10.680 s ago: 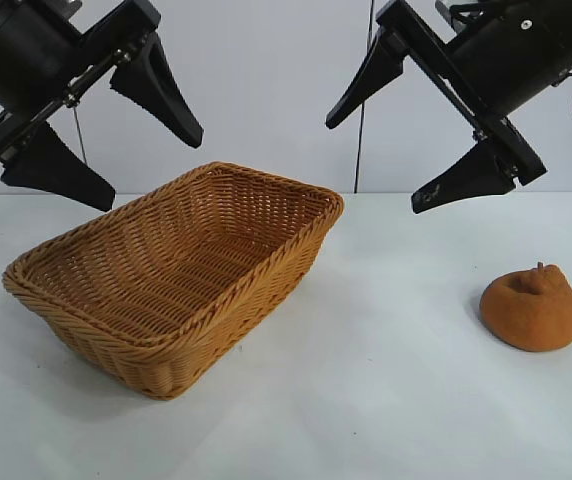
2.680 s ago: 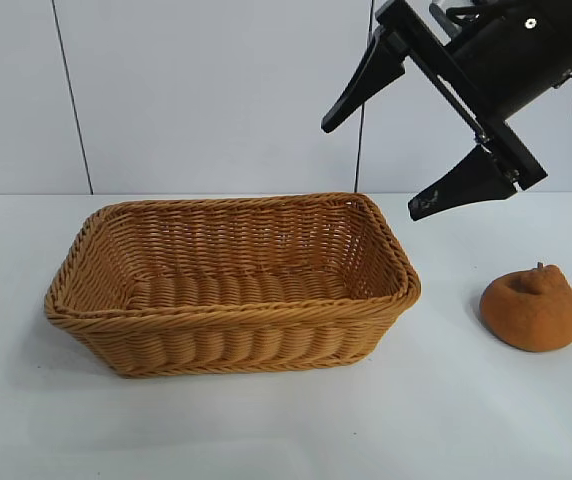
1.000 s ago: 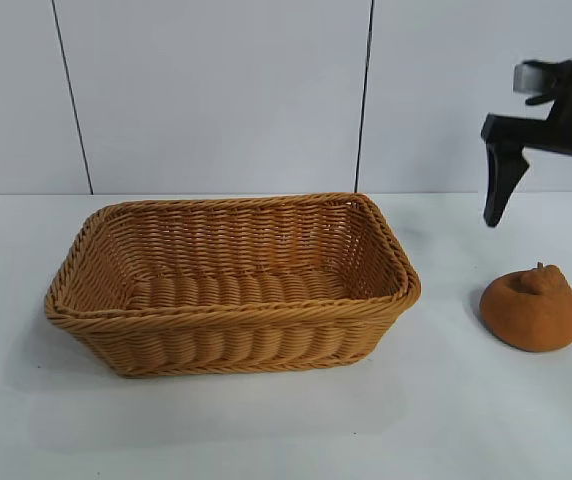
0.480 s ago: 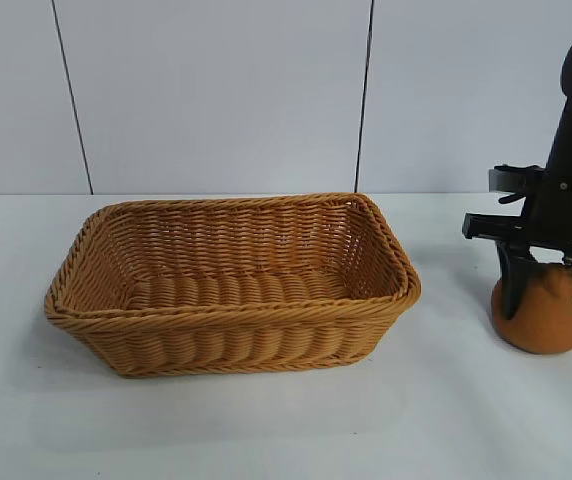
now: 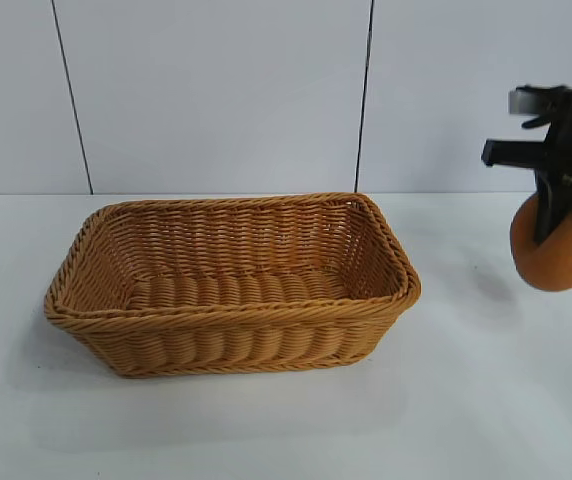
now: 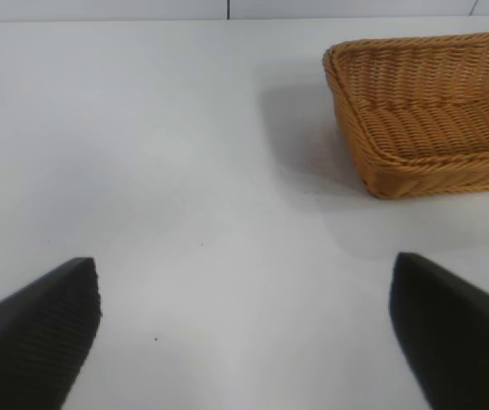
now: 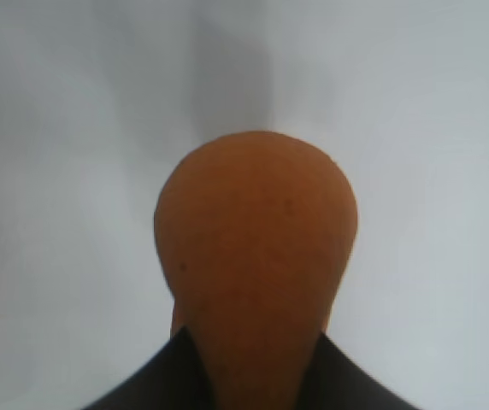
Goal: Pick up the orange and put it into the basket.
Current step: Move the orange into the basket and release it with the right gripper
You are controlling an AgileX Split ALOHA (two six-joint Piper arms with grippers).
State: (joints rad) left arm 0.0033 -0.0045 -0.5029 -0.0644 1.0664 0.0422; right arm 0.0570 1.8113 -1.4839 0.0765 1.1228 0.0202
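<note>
Nearest in the scene, the bare white table at the front holds nothing relevant. Mid-depth, the basket is seen where it was half a second ago, unmoved and with nothing inside; its rim also shows in the left wrist view. At the right edge, level with the basket's far side, the change is found: the orange, which was sitting on the table half a second ago with the jaws coming down around it, is now lifted clear of the surface, a faint shadow being left on the table below. The right gripper is clenched on it, the fruit being squeezed into a narrower, elongated shape between the fingers, as confirmed in the right wrist view with only table beneath. The grasp is therefore judged done and the lift under way; what remains is a carry leftward over the basket rim and a release. Slip risk is judged moderate, since the soft body is deformed by the pinch. The left gripper is parked off to the left with jaws spread wide, nothing held.
</note>
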